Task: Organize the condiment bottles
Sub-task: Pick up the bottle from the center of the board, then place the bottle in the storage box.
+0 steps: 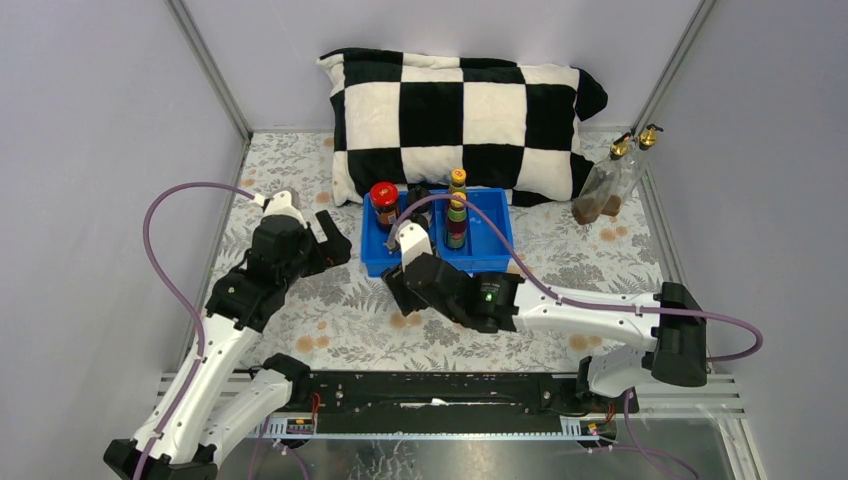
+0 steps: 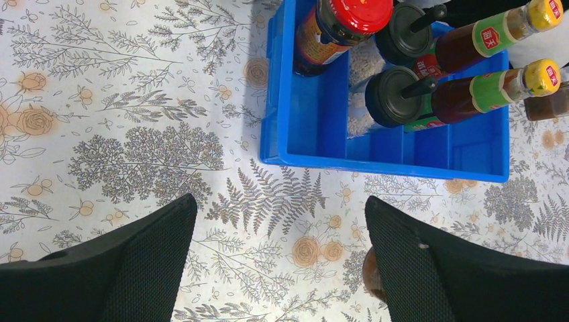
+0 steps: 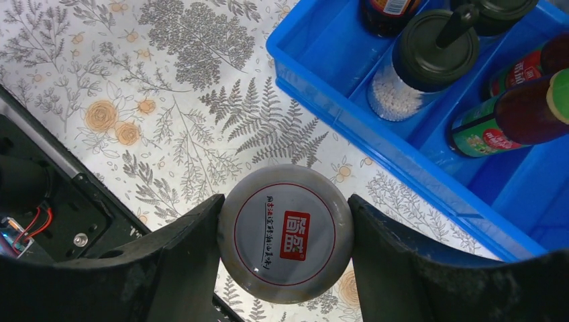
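Note:
My right gripper (image 3: 285,235) is shut on the white-lidded jar (image 3: 285,233), one finger on each side of its lid, over the floral cloth just in front of the blue tray (image 3: 376,134). In the tray stand the red-lidded jar (image 2: 335,30), two black-capped jars (image 2: 392,97) and two yellow-capped sauce bottles (image 2: 483,94). My left gripper (image 2: 278,261) is open with nothing in it, left of the tray (image 1: 372,262). Two gold-spouted bottles (image 1: 608,185) lean by the right wall. In the top view the right gripper (image 1: 400,292) hides its jar.
A black-and-white checkered pillow (image 1: 465,115) lies behind the tray. Walls close in the left, right and back. The black mounting rail (image 1: 440,395) runs along the near edge, close below the right gripper.

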`<state>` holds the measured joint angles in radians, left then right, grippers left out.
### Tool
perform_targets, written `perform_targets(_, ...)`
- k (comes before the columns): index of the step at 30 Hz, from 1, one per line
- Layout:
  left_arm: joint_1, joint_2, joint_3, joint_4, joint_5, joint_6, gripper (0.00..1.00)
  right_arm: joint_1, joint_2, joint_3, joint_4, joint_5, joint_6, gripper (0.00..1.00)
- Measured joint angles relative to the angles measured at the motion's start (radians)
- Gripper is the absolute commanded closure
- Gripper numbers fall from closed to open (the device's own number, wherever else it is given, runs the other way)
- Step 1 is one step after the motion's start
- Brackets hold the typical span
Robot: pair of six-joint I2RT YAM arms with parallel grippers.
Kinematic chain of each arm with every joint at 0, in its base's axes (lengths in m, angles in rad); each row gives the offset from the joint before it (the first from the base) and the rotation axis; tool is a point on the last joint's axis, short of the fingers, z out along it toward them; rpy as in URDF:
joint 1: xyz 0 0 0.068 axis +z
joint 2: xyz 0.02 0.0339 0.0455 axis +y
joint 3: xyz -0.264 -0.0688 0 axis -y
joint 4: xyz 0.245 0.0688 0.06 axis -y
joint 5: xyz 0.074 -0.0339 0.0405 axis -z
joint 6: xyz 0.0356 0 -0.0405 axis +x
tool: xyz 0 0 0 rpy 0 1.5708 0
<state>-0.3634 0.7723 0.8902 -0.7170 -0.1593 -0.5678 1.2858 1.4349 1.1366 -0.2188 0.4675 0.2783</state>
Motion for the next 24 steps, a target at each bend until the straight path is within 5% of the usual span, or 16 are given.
perform_targets(24,0.001,-0.022,0.011,-0.007,0.002,0.001,0.01,-0.239,0.243,0.418,-0.130,-0.204,-0.141,0.44)
